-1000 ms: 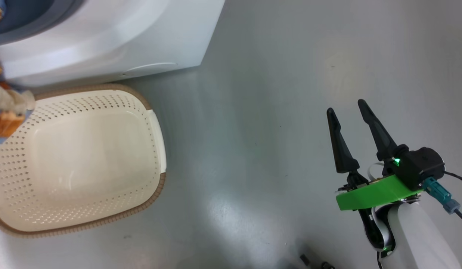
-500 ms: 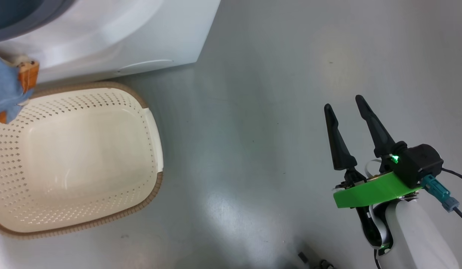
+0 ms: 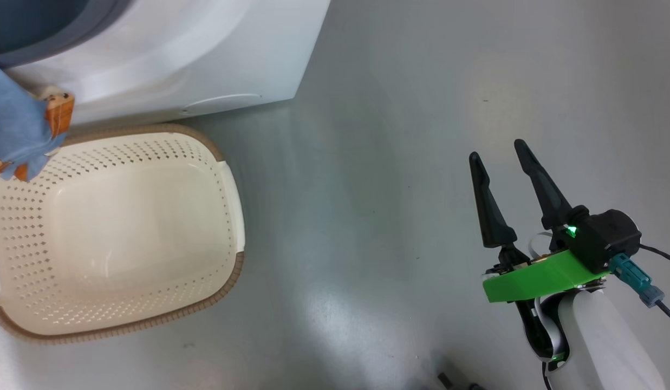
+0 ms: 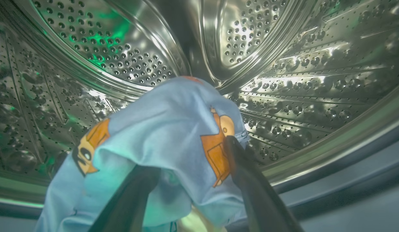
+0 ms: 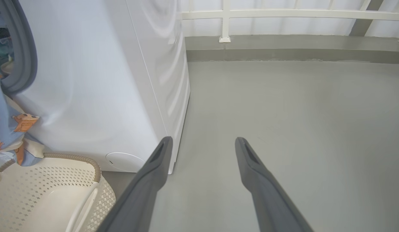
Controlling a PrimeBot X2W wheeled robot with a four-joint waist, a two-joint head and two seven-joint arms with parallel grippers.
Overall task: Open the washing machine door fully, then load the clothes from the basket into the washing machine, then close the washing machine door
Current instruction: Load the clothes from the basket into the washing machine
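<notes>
- While the left gripper (image 4: 189,154) sits at the mouth of the steel drum (image 4: 283,80), its two dark fingers are open at the clothes (image 4: 164,125). Blue fabric is bunched between them, and one fingertip is buried under the cloth.
- Clothes, leading part: in the drum opening, with the orange bear print facing the left wrist camera.
- Clothes, trailing part: hangs out past the grey rubber ring (image 5: 25,58) and down the white front of the washing machine (image 3: 205,54). The lower end is at the far-left corner of the basket (image 3: 226,292). Contact with the brown rim cannot be told.
- Basket: stands on the grey floor (image 3: 378,162), close against the foot of the machine. Its perforated cream walls and smooth bottom are in plain sight from the head camera.
- Right gripper (image 3: 498,150): fingers spread apart with nothing between them. It hangs over bare floor, well to the right of the basket and machine.
- Right wrist view: the fingers point past the machine's right-hand corner toward a white railing (image 5: 283,13) at the far edge of the floor.
</notes>
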